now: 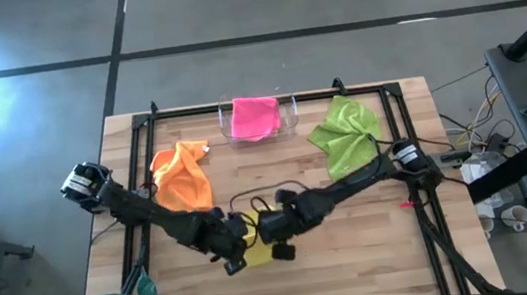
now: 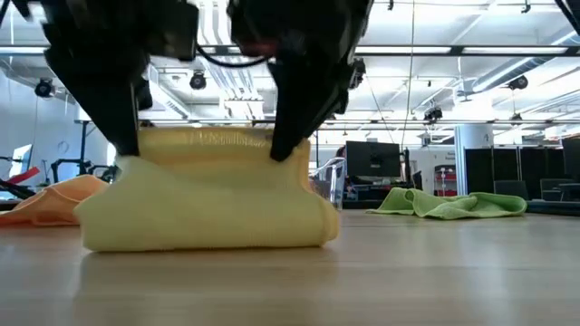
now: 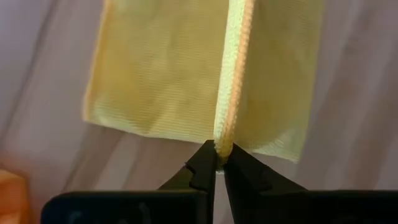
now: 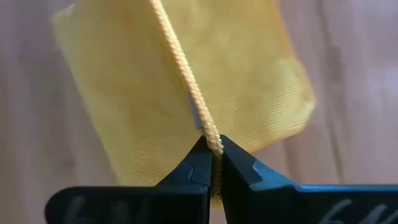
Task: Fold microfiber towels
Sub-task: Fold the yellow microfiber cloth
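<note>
Both grippers, left (image 3: 219, 163) and right (image 4: 211, 160), pinch the yellow towel's (image 2: 208, 204) top edge, front-centre of the table (image 2: 435, 272). Lower part rests there. Carry both corners over level, together, lay edge on edge. Orange towel (image 1: 184, 175), green towel (image 1: 347, 132) behind.

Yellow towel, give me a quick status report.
Left pincer and right pincer both shut on yellow towel edge, lifted, lower fold on table. Nothing in the way.

Yellow towel (image 2: 208, 204) half-folded mid-table, top edge lifted; others lie apart.
</note>
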